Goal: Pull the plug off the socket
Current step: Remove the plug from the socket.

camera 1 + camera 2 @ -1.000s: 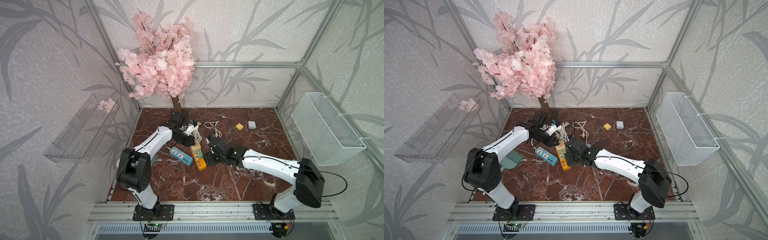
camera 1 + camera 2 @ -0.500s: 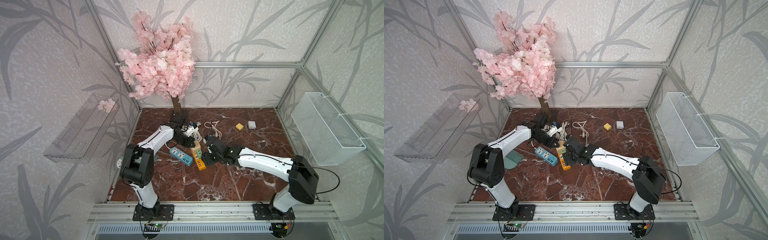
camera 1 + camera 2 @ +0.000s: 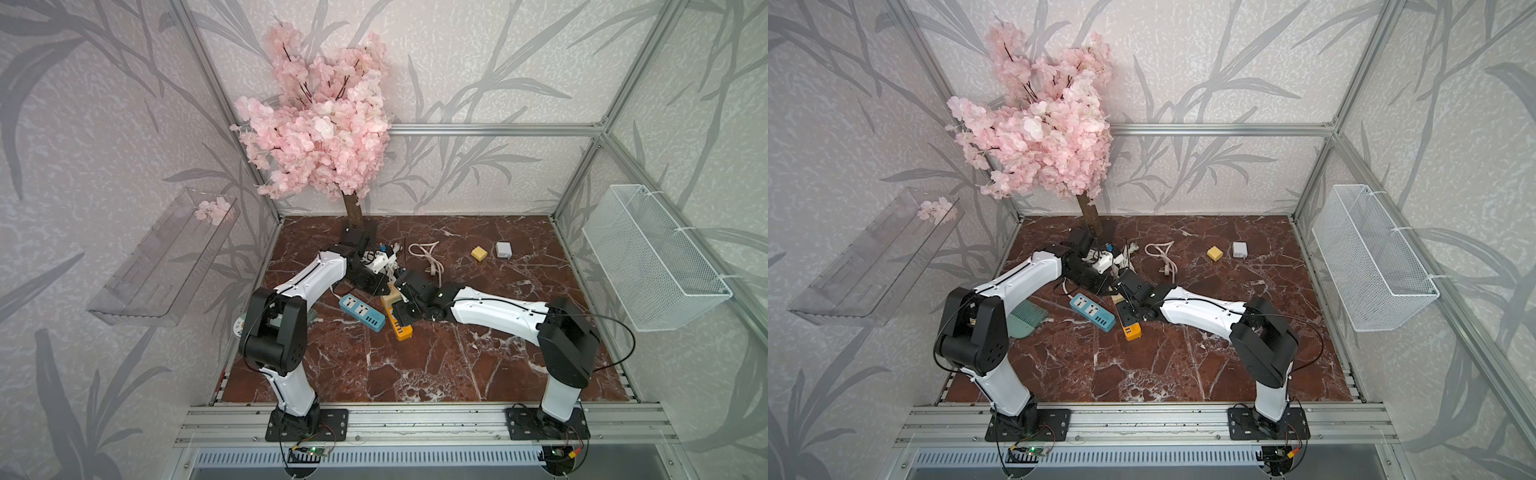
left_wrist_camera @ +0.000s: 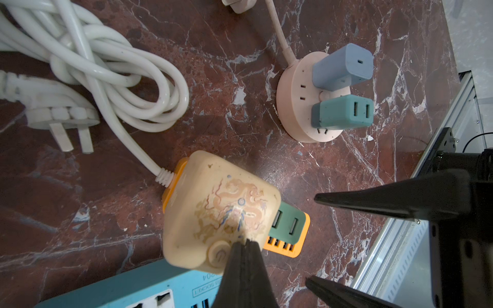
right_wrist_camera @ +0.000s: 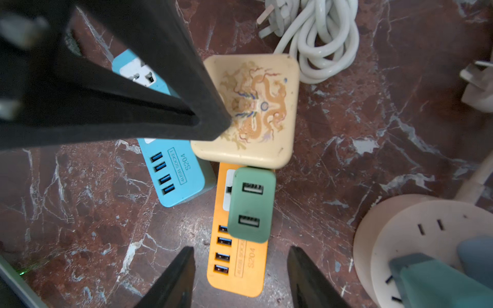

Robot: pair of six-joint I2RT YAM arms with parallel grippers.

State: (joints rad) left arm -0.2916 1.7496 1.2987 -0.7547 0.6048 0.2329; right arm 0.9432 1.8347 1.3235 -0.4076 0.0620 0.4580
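Two tools worked over one orange socket strip (image 5: 240, 274) lying flat on the marble bench (image 5: 80, 213). The green plug (image 5: 252, 204), a stubby two-port charger, stood upright in that strip. It was just ahead of the right tool (image 5: 241, 249), in line with the gap between its parted fingers, which held nothing and touched nothing that I could see. The left tool (image 4: 245, 241) was clenched and empty. Its joined tips pressed down on the cream block (image 5: 256, 106) with the dragon print, which sat on the same strip directly beyond the plug.

The plug looked like hard, smooth plastic: light, stiff and rounded at the edges, so likely to slip if pinched near its top. Its two long flat sides seemed the best hold, low down near the strip. The pull should probably run straight up along the pins, since the strip looked light enough to rise with the plug unless held down.

Room was tight. The cream block sat against the plug's far side, or very nearly so. A blue strip (image 5: 173, 173) lay just outside one finger of the right tool. A round pink socket (image 4: 301, 106) carrying two more chargers sat near on the opposite side, and a coiled white cable (image 4: 106, 66) lay beyond the cream block.
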